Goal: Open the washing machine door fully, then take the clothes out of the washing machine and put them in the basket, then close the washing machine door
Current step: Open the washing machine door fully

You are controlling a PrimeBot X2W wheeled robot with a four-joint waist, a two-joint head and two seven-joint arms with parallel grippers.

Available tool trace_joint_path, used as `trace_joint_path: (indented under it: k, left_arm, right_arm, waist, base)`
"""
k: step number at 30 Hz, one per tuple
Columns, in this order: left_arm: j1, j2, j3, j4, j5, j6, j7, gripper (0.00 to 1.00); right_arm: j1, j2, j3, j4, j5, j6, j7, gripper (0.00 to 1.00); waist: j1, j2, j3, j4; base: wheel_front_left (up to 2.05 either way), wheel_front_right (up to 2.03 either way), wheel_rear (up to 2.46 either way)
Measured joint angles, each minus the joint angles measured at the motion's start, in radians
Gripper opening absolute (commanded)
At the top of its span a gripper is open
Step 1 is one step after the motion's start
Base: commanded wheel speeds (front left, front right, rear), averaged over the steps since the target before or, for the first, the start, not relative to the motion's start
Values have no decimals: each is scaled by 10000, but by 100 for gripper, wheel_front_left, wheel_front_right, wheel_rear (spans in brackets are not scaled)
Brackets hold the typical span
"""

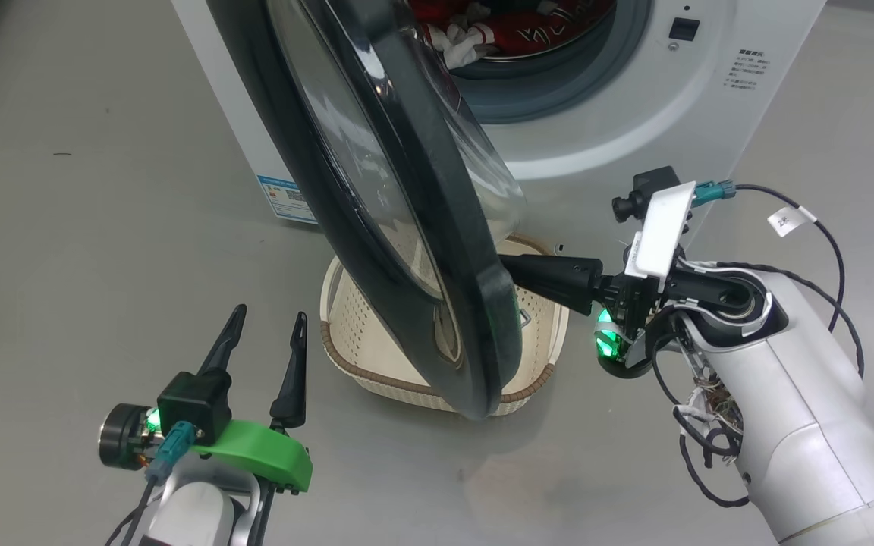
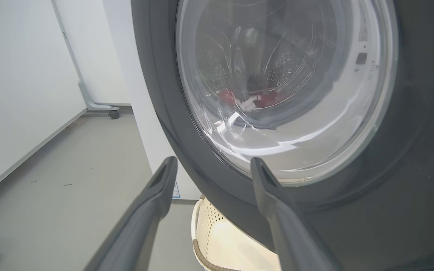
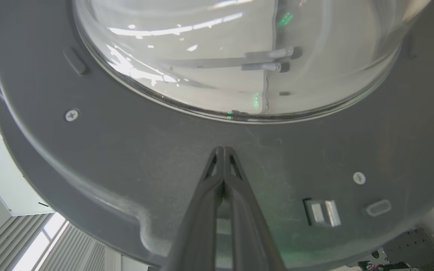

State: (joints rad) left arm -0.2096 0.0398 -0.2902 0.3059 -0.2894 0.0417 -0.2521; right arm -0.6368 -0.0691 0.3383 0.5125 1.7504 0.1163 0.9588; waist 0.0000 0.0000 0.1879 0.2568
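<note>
The washing machine door [image 1: 437, 250] stands half open, outer face toward the robot's left. Its lower edge hangs over the basket [image 1: 376, 383] on the floor and screens part of the drum where the clothes [image 1: 482, 34] lie. The right gripper [image 3: 223, 150] presses its fingers together against the door's inner rim; the left gripper [image 1: 270, 312], fingers apart and empty, hangs beside the outer face.

You get bright, even light, soft shadows on the floor [image 1: 65, 250], and white glare streaks across the washing machine door [image 2: 288, 113] glass.
</note>
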Motion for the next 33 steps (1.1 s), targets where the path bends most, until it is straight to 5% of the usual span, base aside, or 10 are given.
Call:
trace_joint_path:
  k: [33]
  left_arm:
    - [277, 0, -100, 73, 0, -104, 0, 100]
  right_arm:
    - [724, 0, 2754, -1214, 1526, 52, -1572, 0]
  waist:
    - [0, 0, -464, 1098]
  base:
    - [0, 0, 0]
